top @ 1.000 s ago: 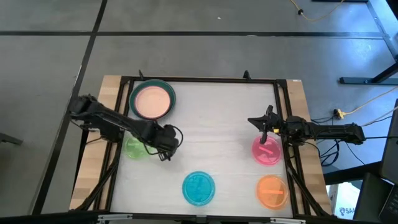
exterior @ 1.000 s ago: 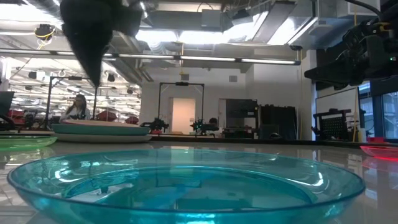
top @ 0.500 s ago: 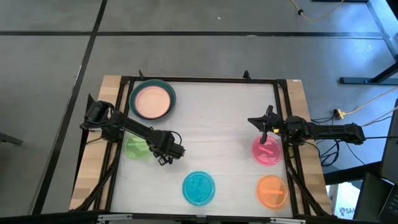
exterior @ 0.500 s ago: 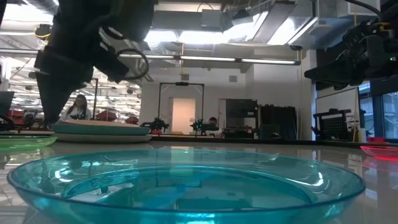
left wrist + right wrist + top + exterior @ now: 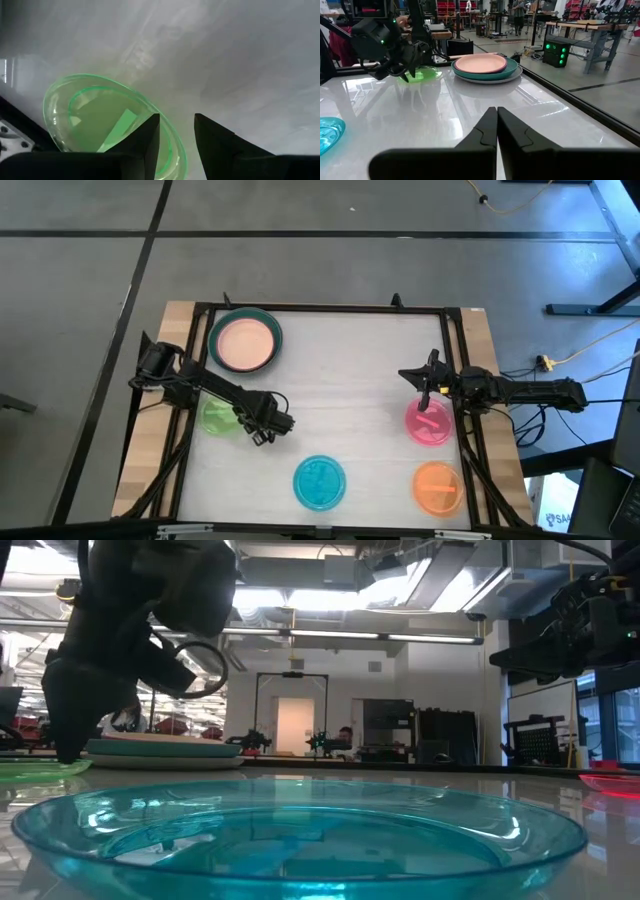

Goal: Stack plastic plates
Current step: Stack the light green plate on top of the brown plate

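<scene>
While the right gripper (image 5: 420, 373) sat closed beside the pink plate (image 5: 430, 423), the left gripper (image 5: 176, 131), slightly open and seemingly empty, straddled the green plate's (image 5: 95, 117) rim.

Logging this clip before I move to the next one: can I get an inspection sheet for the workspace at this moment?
Surface: white table in a dark frame on a wooden base, glossy.
Job's things: stack with peach plate on top at the far left corner; light green plate, cyan plate, pink plate and orange plate lie single.
Clutter: nothing seen.
Grippers: left gripper open, low at the light green plate's rim; right gripper shut, empty, by the pink plate.
Cables: a loop on the left arm's wrist; yellow cable on the floor to the right.
Surroundings: grey floor; workshop benches beyond the table.
</scene>
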{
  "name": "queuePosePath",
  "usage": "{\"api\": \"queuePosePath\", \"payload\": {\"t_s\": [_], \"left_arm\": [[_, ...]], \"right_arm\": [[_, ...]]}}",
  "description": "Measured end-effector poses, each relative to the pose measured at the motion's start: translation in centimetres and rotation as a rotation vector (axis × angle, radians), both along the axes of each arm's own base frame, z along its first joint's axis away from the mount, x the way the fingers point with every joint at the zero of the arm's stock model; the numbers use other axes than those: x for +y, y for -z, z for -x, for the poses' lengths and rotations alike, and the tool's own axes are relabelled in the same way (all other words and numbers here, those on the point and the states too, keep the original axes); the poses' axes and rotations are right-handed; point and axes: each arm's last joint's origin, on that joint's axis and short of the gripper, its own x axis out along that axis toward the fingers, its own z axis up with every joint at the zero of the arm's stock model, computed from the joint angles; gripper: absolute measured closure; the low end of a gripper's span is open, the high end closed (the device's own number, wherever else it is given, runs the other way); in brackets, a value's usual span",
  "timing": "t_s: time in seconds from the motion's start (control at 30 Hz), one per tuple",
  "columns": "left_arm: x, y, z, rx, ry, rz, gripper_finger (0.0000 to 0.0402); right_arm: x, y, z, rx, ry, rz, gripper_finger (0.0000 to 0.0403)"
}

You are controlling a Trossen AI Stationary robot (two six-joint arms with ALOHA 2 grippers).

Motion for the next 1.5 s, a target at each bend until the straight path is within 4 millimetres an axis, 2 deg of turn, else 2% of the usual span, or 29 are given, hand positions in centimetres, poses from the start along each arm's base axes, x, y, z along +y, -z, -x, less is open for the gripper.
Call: {"api": "queuePosePath", "payload": {"t_s": [0.17, 0.4, 0.6, 1.03, 1.23, 1.37, 1.5], "left_arm": [[0.2, 0.0, 0.3, 0.029, 0.001, -0.019, 0.0287], [0.6, 1.7, 1.3, 0.042, -0.018, 0.017, 0.0287], [0.9, 2.0, 1.6, 0.056, 0.008, 0.034, 0.0290], [0.9, 2.1, 1.9, 0.096, 0.092, 0.079, 0.0372], [0.3, 2.2, 1.7, 0.090, 0.103, 0.192, 0.0398], [-0.6, 1.5, 1.0, 0.060, 0.160, 0.250, 0.0398], [-1.5, -0.2, -0.3, 0.010, 0.245, 0.262, 0.0398]], "right_arm": [[0.0, 0.0, 0.0, 0.000, 0.000, 0.000, 0.0398], [0.0, 0.0, 0.0, 0.000, 0.000, 0.000, 0.0398], [0.0, 0.0, 0.0, 0.001, 0.000, 0.000, 0.0398], [0.0, 0.0, 0.0, 0.001, 0.000, 0.000, 0.0398], [0.0, 0.0, 0.0, 0.001, 0.000, 0.000, 0.0398], [0.0, 0.0, 0.0, 0.001, 0.000, 0.000, 0.0398], [0.0, 0.0, 0.0, 0.000, 0.000, 0.000, 0.0398]]}}
